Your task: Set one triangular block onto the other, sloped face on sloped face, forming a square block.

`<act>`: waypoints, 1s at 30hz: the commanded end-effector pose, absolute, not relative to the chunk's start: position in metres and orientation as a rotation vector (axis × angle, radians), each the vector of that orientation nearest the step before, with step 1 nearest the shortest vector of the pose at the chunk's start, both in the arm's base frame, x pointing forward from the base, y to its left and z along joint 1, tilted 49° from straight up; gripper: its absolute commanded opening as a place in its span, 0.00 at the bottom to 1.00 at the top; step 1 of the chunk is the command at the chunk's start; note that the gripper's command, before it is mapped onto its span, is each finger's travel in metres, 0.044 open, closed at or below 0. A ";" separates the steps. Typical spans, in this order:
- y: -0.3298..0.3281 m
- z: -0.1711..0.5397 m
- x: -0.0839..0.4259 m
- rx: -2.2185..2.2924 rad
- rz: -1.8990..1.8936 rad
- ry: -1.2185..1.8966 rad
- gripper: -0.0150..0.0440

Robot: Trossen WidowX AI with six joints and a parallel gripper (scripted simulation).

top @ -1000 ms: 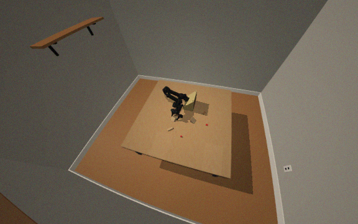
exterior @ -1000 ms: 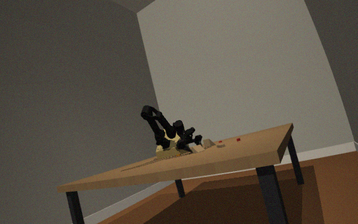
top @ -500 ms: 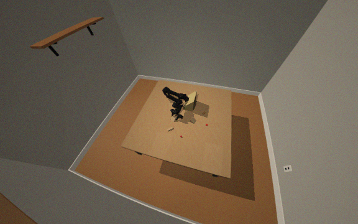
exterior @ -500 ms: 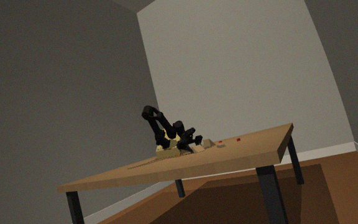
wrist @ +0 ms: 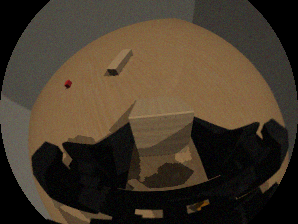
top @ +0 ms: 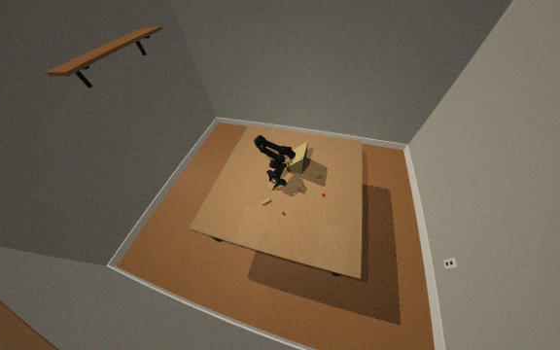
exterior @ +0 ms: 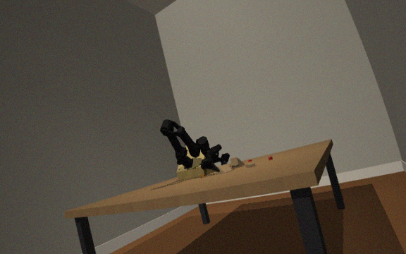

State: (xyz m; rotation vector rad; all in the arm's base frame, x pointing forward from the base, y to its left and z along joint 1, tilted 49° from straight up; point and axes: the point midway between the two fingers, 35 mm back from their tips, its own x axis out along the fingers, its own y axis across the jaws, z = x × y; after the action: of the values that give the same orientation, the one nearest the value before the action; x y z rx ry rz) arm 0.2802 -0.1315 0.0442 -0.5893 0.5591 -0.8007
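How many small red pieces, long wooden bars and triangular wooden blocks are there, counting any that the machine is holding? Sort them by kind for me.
Small red pieces: 3
Long wooden bar: 1
Triangular wooden blocks: 2 (one held block, one loose block)
Total: 6

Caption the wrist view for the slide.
Jaws shut on a triangular block; a small wooden bar and red cube lie beyond.
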 end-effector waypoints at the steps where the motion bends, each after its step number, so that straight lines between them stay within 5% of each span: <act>1: -0.124 0.049 0.285 -0.578 -0.800 0.558 0.30; 30: -0.057 0.111 0.287 -0.582 -0.800 0.552 0.25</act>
State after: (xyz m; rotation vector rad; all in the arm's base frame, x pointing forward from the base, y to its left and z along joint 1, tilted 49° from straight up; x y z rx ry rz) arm 0.2865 -0.0602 0.1053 -0.5901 0.5651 -0.7963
